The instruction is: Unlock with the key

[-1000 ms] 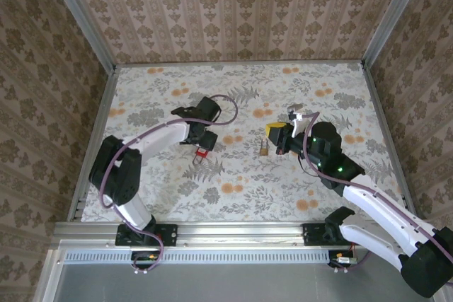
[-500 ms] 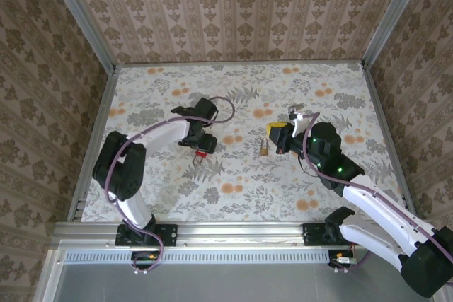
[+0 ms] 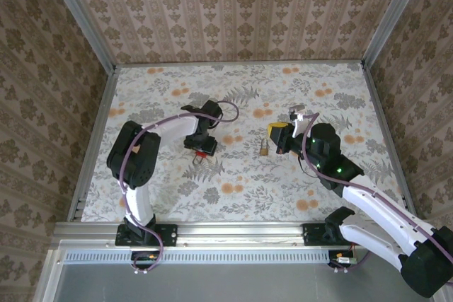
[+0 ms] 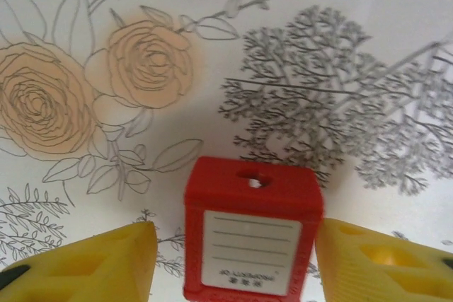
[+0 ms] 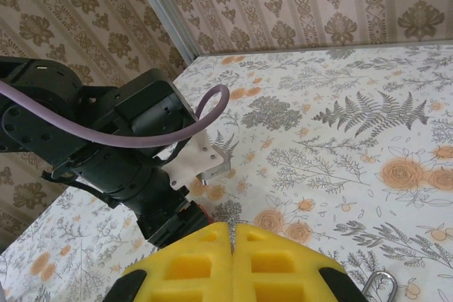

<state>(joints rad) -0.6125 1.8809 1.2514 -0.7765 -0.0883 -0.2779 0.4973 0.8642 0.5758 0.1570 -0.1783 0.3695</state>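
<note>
Though left end effector [image 4: 233,256] gapes astride the red padlock, right end effector [image 5: 232,233] is closed.

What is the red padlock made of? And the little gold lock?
The red padlock has a body that looks like plastic: smooth, evenly coloured, with a moulded hole and a white label stuck on. The gold padlock looks like brass-coloured metal, going by its yellowish glint, though it is small here. Its loop looks like shiny silvery metal.

floral table cover [image 3: 241,182], damask-patterned walls [image 3: 241,5] around, metal rail [image 3: 233,230] in front.
</note>
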